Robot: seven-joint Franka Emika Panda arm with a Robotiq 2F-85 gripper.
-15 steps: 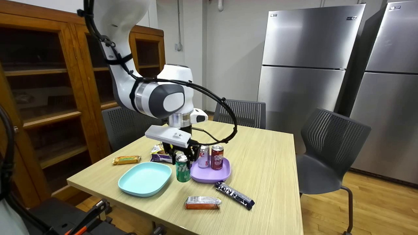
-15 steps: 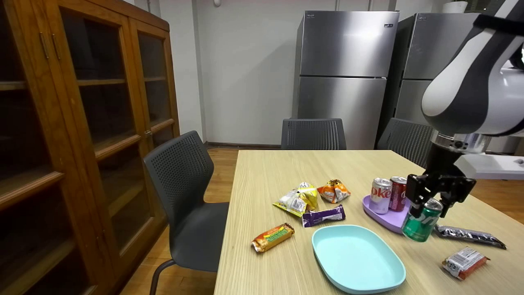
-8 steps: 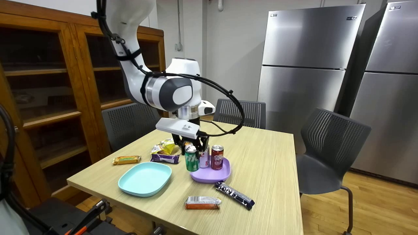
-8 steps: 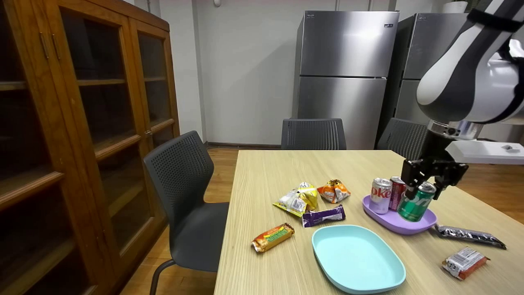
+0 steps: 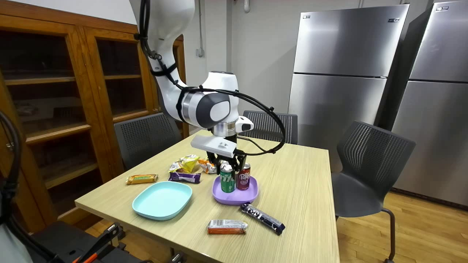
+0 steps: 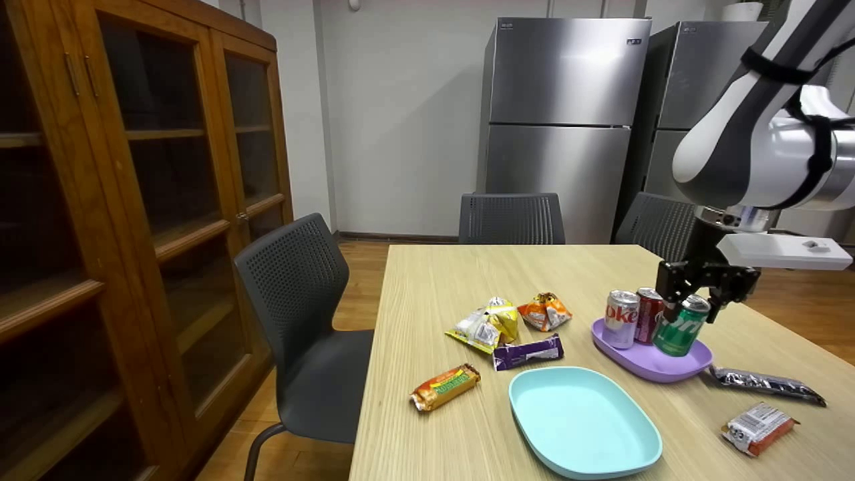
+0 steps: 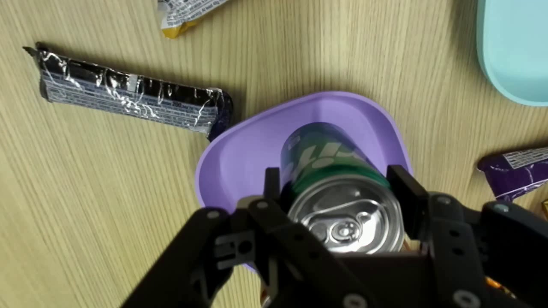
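My gripper [image 5: 227,171] is shut on a green soda can [image 5: 227,182], one finger on each side near its top. In the wrist view the can's silver lid faces the camera and its green body [image 7: 325,156] lies between the finger pads. Below it is a purple plate [image 6: 658,369]; whether the can's base touches the plate I cannot tell. The can leans slightly in an exterior view. On the same plate stand a silver Diet Coke can [image 6: 621,321] and a dark red Dr Pepper can [image 5: 244,179], close beside the green can. The Diet Coke is mostly hidden in an exterior view.
A teal plate [image 6: 581,421] lies near the purple one. Around them are a dark-wrapped bar [image 5: 263,218], a red-and-silver bar [image 5: 226,227], a purple bar [image 6: 529,352], a golden bar [image 6: 445,386], a yellow bag [image 6: 494,325] and an orange bag [image 6: 546,312]. Chairs surround the table.
The gripper has carried the green can from beside the purple plate's edge to above the plate, among the other cans. Its grip has stayed the same; other objects have not moved.
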